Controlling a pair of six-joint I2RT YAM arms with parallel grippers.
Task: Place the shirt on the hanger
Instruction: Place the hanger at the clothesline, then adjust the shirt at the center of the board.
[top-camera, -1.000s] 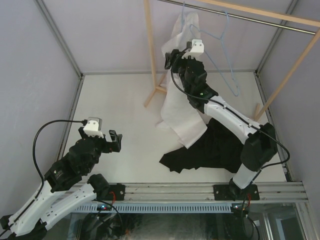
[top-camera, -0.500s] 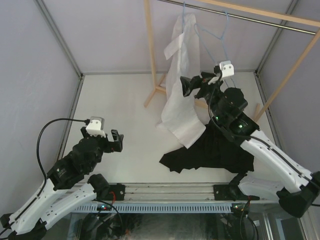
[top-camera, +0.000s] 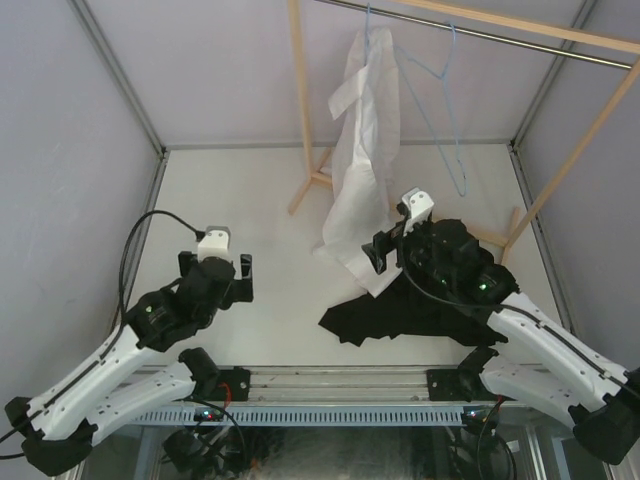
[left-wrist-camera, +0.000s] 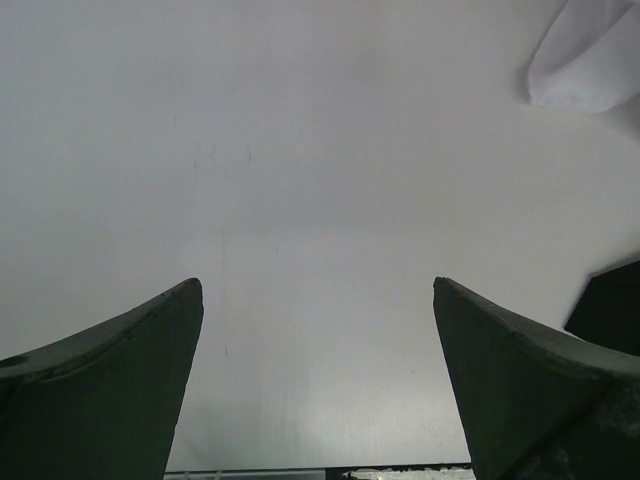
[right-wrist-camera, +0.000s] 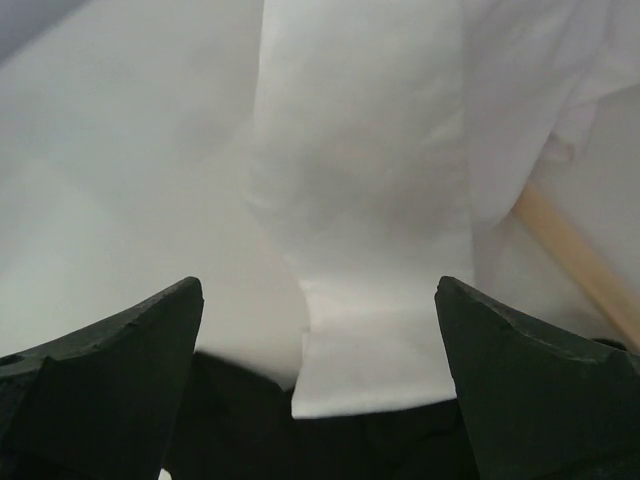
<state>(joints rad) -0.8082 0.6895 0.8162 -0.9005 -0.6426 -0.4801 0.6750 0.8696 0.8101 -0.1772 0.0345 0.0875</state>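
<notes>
The shirt hangs in a long white drape from the top of the scene. Its upper end is bunched up by the hook of the thin blue hanger, which hangs on the metal rail. A second blue hanger to the right is bare of cloth. How the fabric is caught at the top cannot be made out. The shirt runs down beside the wooden post of the rack, and its lower end reaches the white surface. There it lies against the edge of a black garment that is spread out in a heap near the right arm's base.

The right pincer is released, its jaws wide apart and holding nothing. It sits low, just beside the shirt's bottom hem and above the black garment. In the right wrist view the hem hangs between the two dark fingers without touching either one. The black cloth shows beneath it and a wooden bar runs off to the right.

The left pincer is also released and empty, well apart from the shirt. It is held over a bare part of the surface on the left side. Its wrist view shows a corner of the white fabric at the upper right and a bit of the black garment at the right edge.
</notes>
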